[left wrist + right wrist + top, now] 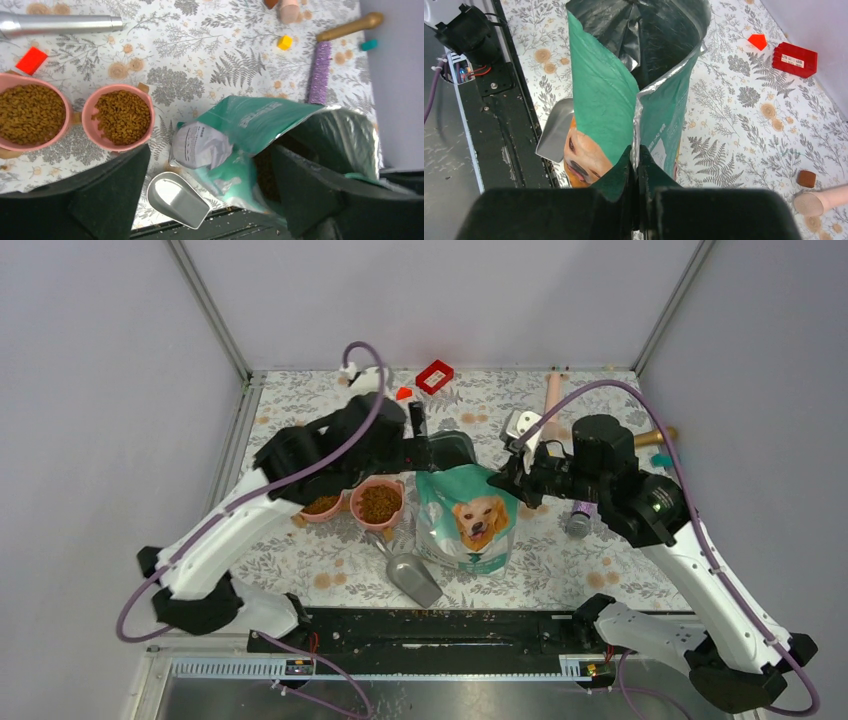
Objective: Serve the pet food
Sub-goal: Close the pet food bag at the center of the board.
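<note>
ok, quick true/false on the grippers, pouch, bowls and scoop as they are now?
1. The right gripper is shut on the edge of the pouch. True.
2. The left gripper is shut. False: its jaws stand open.
3. Both pink bowls hold kibble. True.
4. The metal scoop is full of kibble. False: it lies empty beside the pouch.
</note>
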You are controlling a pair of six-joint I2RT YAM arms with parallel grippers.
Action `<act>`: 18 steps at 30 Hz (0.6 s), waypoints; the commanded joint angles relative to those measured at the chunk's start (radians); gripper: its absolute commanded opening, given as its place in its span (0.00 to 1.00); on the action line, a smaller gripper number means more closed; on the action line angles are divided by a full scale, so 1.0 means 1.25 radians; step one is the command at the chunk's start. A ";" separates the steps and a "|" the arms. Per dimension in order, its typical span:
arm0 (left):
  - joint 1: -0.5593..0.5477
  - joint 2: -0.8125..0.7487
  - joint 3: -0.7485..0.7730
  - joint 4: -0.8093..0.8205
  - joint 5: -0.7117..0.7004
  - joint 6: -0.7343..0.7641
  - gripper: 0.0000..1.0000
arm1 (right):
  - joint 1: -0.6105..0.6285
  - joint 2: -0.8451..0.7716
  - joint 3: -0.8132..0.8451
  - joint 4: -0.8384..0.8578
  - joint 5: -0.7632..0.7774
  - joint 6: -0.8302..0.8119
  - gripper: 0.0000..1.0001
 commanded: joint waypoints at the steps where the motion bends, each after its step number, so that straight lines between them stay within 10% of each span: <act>1: 0.006 -0.196 -0.187 0.213 -0.022 0.022 0.98 | -0.003 -0.065 -0.035 0.106 -0.048 0.043 0.00; 10: 0.018 -0.561 -0.695 0.737 0.202 0.335 0.99 | -0.002 -0.095 -0.047 0.149 0.167 0.333 0.00; 18: 0.085 -0.463 -0.697 0.773 0.383 0.420 0.99 | -0.002 -0.147 -0.065 0.154 0.110 0.342 0.00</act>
